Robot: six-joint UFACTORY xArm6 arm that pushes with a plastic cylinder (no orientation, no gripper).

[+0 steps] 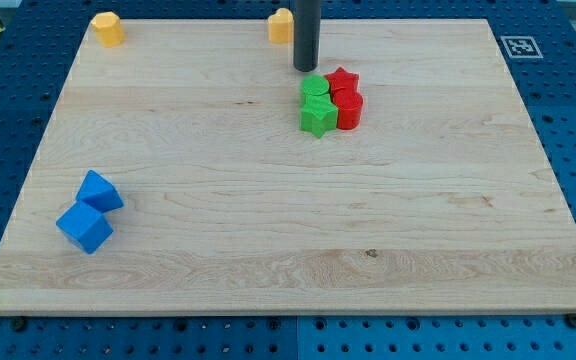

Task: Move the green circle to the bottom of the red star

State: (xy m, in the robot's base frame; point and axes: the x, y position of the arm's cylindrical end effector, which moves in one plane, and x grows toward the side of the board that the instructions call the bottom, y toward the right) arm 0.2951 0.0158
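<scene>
My tip (305, 68) sits upper middle of the frame, just above the green circle (315, 87). There's no gripper here, just a bare rod, so nothing to open or close. The circle is jammed against the red star (342, 79) on its right, with a green star (317, 115) right below it and another red block (349, 108) next to that. Big risk: pushing down probably shoves the whole cluster along, star included. The yellow block (281, 25) behind the rod on the table (268, 230) seems safe.
</scene>
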